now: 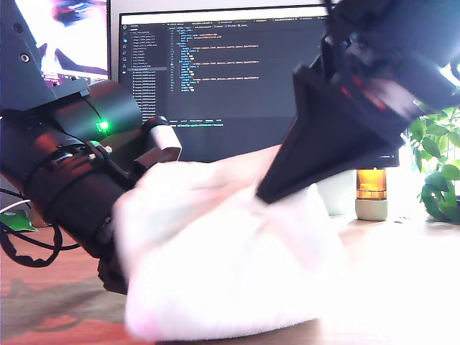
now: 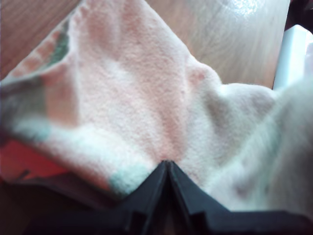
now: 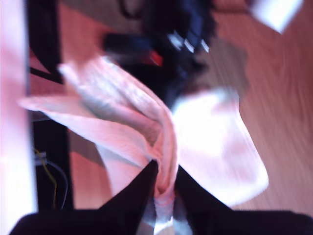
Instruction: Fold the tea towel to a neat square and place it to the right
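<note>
tea towel point(image 1: 215, 266) pinched by my first pincer point(image 2: 167, 166) and second pincer point(image 3: 165, 183).

Tea towel point(image 2: 146, 93): soft, napped terry cloth, fluffy, matt; pale pink with mint-green patches. Table point(image 2: 230, 44): wood, visible grain, smooth with a slight sheen. My first gripper point(image 2: 167, 169): black matt plastic. My second gripper point(image 3: 165, 183): dark, matt, blurred. Monitor point(image 1: 215, 72): glossy screen. Small lamp point(image 1: 371, 191): amber translucent top, pale matt base.
</note>
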`<action>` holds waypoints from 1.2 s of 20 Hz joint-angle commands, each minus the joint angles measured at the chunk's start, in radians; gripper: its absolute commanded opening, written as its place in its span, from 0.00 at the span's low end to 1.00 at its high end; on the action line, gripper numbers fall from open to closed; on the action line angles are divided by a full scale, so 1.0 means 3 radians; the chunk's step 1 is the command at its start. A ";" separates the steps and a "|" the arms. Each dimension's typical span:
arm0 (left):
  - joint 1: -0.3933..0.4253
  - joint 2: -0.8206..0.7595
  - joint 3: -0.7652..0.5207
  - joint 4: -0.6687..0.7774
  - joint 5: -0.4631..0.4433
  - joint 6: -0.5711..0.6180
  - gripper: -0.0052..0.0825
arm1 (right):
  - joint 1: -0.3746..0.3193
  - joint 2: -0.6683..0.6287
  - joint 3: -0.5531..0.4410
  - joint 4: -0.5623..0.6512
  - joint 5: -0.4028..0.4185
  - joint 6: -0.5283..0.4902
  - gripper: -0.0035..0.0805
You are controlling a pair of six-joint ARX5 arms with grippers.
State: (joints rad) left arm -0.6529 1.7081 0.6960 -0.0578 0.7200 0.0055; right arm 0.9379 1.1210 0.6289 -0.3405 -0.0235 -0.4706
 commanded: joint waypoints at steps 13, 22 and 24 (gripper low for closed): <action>-0.0197 0.0125 -0.0172 -0.0196 0.0184 0.0072 0.04 | -0.0383 0.0697 0.0006 0.0496 -0.0423 0.0261 0.03; -0.0216 0.0125 -0.0173 -0.0259 0.0294 0.0144 0.04 | -0.0582 0.0971 0.0025 0.0760 -0.0426 0.0247 0.03; -0.0229 0.0125 -0.0172 -0.0249 0.0295 0.0161 0.04 | -0.0582 0.0974 0.0027 0.0773 -0.0426 0.0247 0.03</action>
State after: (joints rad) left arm -0.7029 1.7100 0.6895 -0.1104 0.8040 0.0483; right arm 0.7662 1.4025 0.6289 -0.1200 -0.1509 -0.3935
